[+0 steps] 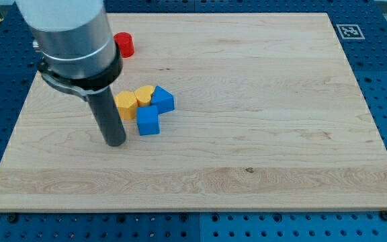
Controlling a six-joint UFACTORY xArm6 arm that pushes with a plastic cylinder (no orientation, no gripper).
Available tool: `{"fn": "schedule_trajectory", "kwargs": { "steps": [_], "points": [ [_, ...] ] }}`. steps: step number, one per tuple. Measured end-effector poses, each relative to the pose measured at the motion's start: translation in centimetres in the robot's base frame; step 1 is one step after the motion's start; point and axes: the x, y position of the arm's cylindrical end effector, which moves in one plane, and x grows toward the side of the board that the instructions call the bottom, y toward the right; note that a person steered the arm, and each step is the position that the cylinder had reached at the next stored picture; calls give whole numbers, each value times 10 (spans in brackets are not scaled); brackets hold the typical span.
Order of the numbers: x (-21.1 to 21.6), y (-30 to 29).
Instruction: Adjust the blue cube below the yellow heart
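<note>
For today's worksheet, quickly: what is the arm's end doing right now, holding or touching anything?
No gripper: my tip holds nothing. It sits just left of the blue cube, below the yellow heart; contact cannot be told.

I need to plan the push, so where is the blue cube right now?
The blue cube lies left of the board's centre, just below the yellow heart, with my tip close on its left.

Wooden board (261, 154) carries red cylinder (124, 44), two yellow blocks (126, 104), two blue blocks (148, 121).
</note>
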Motion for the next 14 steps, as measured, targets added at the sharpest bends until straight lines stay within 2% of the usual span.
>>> {"fn": "schedule_trajectory", "kwargs": {
  "steps": [2, 7, 14],
  "points": [
    [1, 40],
    [-19, 77],
    [-24, 69]
  ]
}}
